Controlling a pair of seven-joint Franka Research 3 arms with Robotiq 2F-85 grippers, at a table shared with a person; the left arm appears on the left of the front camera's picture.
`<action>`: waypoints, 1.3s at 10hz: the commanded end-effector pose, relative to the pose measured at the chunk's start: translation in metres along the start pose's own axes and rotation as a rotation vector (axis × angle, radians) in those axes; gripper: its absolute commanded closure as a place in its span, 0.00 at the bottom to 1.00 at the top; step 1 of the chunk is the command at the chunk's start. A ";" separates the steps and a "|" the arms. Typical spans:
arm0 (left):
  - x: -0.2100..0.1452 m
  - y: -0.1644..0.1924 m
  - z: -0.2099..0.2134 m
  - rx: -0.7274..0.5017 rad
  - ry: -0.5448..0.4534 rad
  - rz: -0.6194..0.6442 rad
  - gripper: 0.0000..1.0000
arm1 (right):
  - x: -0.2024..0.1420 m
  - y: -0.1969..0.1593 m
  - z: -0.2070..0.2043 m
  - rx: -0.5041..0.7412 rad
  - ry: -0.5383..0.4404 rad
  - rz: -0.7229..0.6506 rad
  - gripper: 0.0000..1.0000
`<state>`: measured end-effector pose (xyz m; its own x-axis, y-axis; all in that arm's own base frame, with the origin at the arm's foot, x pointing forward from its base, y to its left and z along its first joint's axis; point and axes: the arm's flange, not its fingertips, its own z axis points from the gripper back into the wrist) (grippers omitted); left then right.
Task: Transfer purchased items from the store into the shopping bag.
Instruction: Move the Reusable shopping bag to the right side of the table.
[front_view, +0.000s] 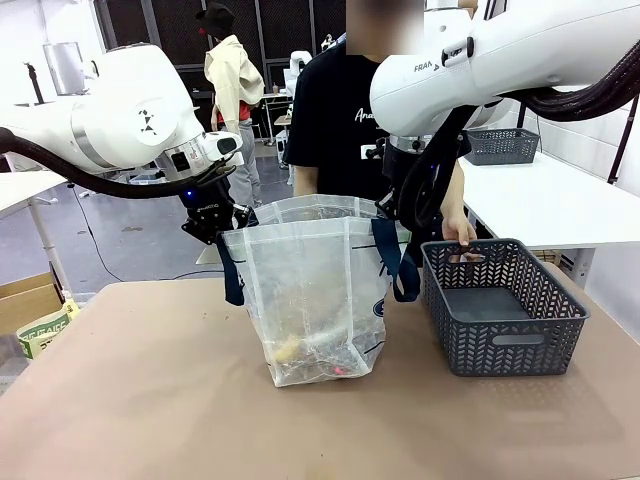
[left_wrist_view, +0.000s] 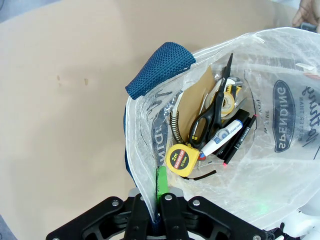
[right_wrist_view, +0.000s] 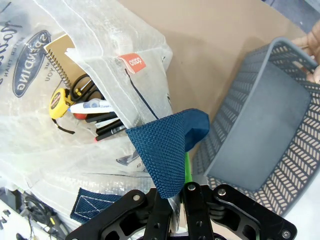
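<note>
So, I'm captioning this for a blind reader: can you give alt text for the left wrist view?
The left gripper pinches the rim of the open translucent shopping bag, seen from above. Inside lie scissors, a yellow tape measure, a brown spiral notebook and pens; a navy strap folds over the rim.

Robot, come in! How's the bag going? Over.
Left gripper and right gripper shut on bag edges. Scissors, other items in bag; basket empty. Person's hand on basket rim.
</note>
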<state>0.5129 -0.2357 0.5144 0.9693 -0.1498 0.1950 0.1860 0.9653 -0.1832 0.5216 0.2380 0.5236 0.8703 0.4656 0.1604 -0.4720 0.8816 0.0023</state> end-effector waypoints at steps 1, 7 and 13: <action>0.000 0.002 0.000 0.001 0.000 0.002 1.00 | 0.000 -0.001 0.001 -0.001 -0.001 -0.001 1.00; 0.000 0.002 0.000 0.001 0.000 0.002 1.00 | 0.000 -0.001 0.001 -0.001 -0.001 -0.001 1.00; 0.013 -0.016 0.013 -0.078 -0.011 0.007 1.00 | 0.010 -0.001 0.007 0.016 -0.048 -0.098 1.00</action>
<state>0.5122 -0.2471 0.5252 0.9670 -0.1486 0.2068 0.1935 0.9568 -0.2171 0.5238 0.2388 0.5282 0.8938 0.4129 0.1750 -0.4219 0.9065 0.0163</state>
